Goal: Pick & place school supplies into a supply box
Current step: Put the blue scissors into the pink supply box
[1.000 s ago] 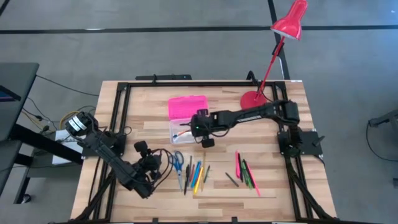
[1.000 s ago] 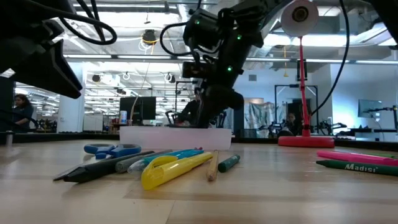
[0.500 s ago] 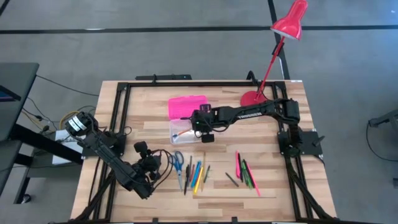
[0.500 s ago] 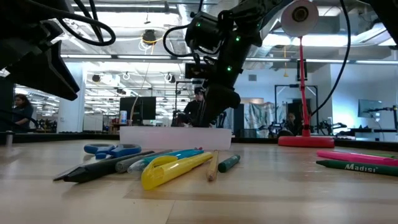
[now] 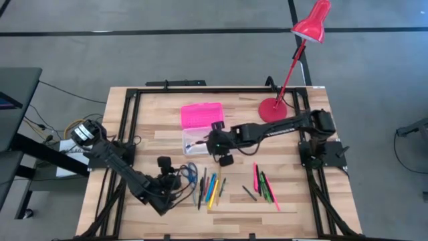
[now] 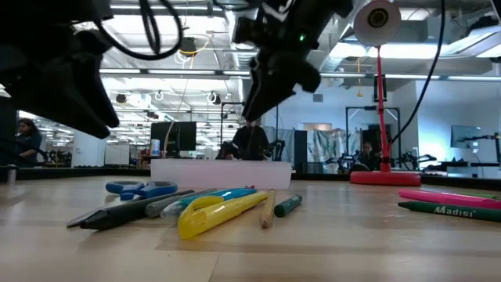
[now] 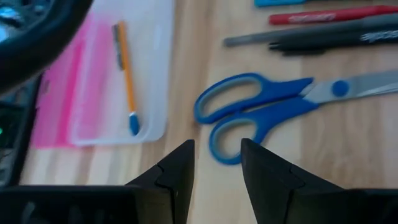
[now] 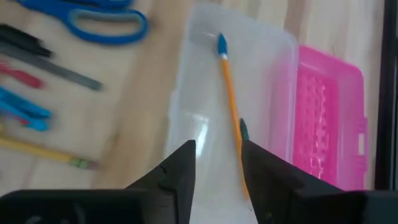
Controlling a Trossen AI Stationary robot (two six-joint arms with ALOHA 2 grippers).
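The supply box lies open at mid-table: a clear base (image 5: 197,141) with its pink lid (image 5: 200,114) flat beside it, on the far side. An orange pencil with a blue tip (image 8: 229,99) lies in the base. My right gripper (image 8: 217,168) hangs open above the base, touching nothing. Blue-handled scissors (image 7: 261,112) lie flat on the table, just ahead of my open left gripper (image 7: 217,168), which is clear of them. More pens and pencils (image 5: 211,187) lie beside the scissors. A second group of pens (image 5: 265,186) lies farther right.
A red desk lamp stands on its round base (image 5: 272,109) at the far right, its arm leaning over the table edge. A black frame (image 5: 134,107) runs around the tabletop. Bare wood lies between the two groups of pens and along the near edge.
My right gripper has risen out of the box's clear base and now hangs well above it. My left arm has moved toward the table's right, bringing its gripper up to the scissors. The supplies on the table have stayed where they were.
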